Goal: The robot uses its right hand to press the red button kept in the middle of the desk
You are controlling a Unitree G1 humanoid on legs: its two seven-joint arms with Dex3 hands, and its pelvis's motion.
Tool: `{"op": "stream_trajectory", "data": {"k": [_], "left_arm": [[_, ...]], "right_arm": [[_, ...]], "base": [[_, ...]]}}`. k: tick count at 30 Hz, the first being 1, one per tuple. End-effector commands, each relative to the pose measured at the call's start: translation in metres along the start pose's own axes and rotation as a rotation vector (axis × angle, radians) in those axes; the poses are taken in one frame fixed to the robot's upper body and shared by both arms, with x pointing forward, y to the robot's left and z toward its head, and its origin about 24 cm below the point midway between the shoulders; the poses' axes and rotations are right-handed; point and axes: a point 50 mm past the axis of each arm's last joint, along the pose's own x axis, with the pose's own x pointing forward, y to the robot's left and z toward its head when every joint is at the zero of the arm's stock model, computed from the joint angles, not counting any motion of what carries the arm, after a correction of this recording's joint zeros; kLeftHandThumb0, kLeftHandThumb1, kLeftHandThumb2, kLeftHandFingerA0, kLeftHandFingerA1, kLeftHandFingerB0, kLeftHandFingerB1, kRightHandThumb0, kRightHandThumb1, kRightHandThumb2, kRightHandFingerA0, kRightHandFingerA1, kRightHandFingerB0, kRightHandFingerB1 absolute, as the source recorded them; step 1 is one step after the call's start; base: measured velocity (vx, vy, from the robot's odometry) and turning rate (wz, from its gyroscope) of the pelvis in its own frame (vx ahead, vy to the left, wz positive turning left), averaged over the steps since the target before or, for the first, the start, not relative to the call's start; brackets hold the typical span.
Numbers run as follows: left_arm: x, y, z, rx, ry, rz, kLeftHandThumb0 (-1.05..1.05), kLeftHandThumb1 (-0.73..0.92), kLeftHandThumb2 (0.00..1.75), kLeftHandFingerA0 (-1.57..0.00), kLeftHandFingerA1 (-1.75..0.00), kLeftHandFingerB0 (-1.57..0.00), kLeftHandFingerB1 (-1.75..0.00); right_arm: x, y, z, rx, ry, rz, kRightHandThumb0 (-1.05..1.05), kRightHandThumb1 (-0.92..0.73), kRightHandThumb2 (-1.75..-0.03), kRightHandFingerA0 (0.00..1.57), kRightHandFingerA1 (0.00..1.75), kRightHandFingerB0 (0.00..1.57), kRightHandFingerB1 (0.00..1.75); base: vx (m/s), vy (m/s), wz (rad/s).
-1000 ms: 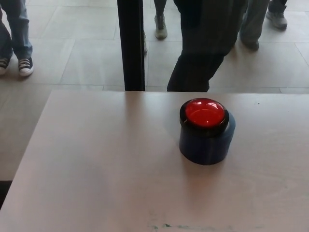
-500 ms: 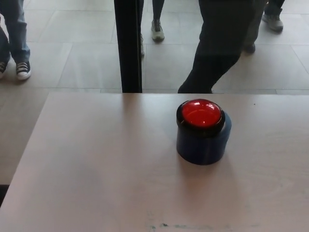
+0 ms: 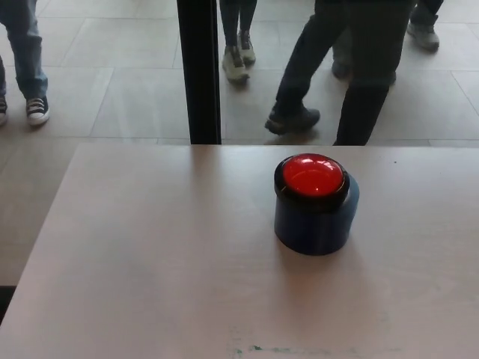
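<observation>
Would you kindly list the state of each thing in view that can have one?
Red button: upright on its dark blue base, nothing touching it, not yet pressed.
Desk: bears only the button.
Black post: standing upright behind the desk.
People's legs: on the floor beyond the desk.
Robot hands: neither in view.

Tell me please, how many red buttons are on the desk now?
1. The red button sits on a dark blue round base, a little right of the middle of the desk. Nothing on the desk could hide another.
</observation>
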Motion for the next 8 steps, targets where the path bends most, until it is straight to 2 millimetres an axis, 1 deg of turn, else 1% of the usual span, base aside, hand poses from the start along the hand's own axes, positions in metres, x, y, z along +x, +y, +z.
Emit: {"op": "stream_trajectory", "data": {"k": [1, 2, 3, 4, 5, 6, 7, 8], "left_arm": [[-0.0021, 0.0062, 0.0034, -0.005, -0.010, 0.021, -0.69, 0.75, 0.63, -0.34, -0.37, -0.27, -0.32], [-0.0019, 0.0060, 0.0035, -0.008, -0.010, 0.021, -0.69, 0.75, 0.63, -0.34, -0.37, -0.27, -0.32], [-0.0024, 0.0055, 0.0038, 0.001, -0.014, 0.016, -0.69, 0.76, 0.63, -0.34, -0.38, -0.26, -0.32], [-0.0027, 0.0059, 0.0035, 0.003, -0.012, 0.017, -0.69, 0.76, 0.63, -0.33, -0.37, -0.26, -0.32], [-0.0025, 0.0067, 0.0044, 0.009, -0.014, 0.024, -0.72, 0.62, 0.91, -0.27, -0.48, -0.21, -0.44], [-0.0029, 0.0062, 0.0047, 0.007, -0.015, 0.020, -0.71, 0.62, 0.91, -0.27, -0.48, -0.21, -0.44], [-0.0032, 0.0059, 0.0048, 0.007, -0.017, 0.019, -0.72, 0.62, 0.92, -0.28, -0.49, -0.22, -0.44], [-0.0038, 0.0065, 0.0051, 0.018, -0.019, 0.015, -0.72, 0.62, 0.92, -0.27, -0.49, -0.21, -0.44]], "right_arm": [[-0.0029, -0.0014, -0.0032, 0.040, -0.003, -0.056, -0.79, -0.53, -1.05, 1.12, 1.43, 0.69, 1.12], [-0.0030, -0.0007, -0.0036, 0.035, 0.006, -0.052, -0.79, -0.53, -1.05, 1.12, 1.43, 0.69, 1.12], [-0.0038, -0.0011, -0.0048, 0.023, 0.000, -0.037, -0.79, -0.71, -0.72, 0.78, 1.75, 0.65, 1.31], [-0.0042, -0.0001, -0.0058, 0.014, 0.003, -0.031, -0.80, -0.70, -0.72, 0.78, 1.75, 0.63, 1.26], [-0.0058, 0.0025, -0.0085, 0.008, 0.009, -0.021, -0.84, -0.54, -1.06, 1.10, 1.44, 0.75, 1.18], [-0.0063, 0.0027, -0.0097, 0.034, 0.011, -0.014, -0.83, -0.70, -0.70, 0.72, 1.75, 0.61, 1.35], [-0.0064, 0.0029, -0.0108, 0.022, 0.020, -0.021, -0.82, -0.71, -0.71, 0.71, 1.75, 0.67, 1.37], [-0.0074, 0.0047, -0.0124, 0.033, 0.024, -0.014, -0.83, -0.74, -0.66, 0.60, 1.74, 0.61, 1.44]], "base": [[0.00, 0.000, 0.00], [0.00, 0.000, 0.00], [0.00, 0.000, 0.00], [0.00, 0.000, 0.00], [0.00, 0.000, 0.00], [0.00, 0.000, 0.00], [0.00, 0.000, 0.00], [0.00, 0.000, 0.00]]}}
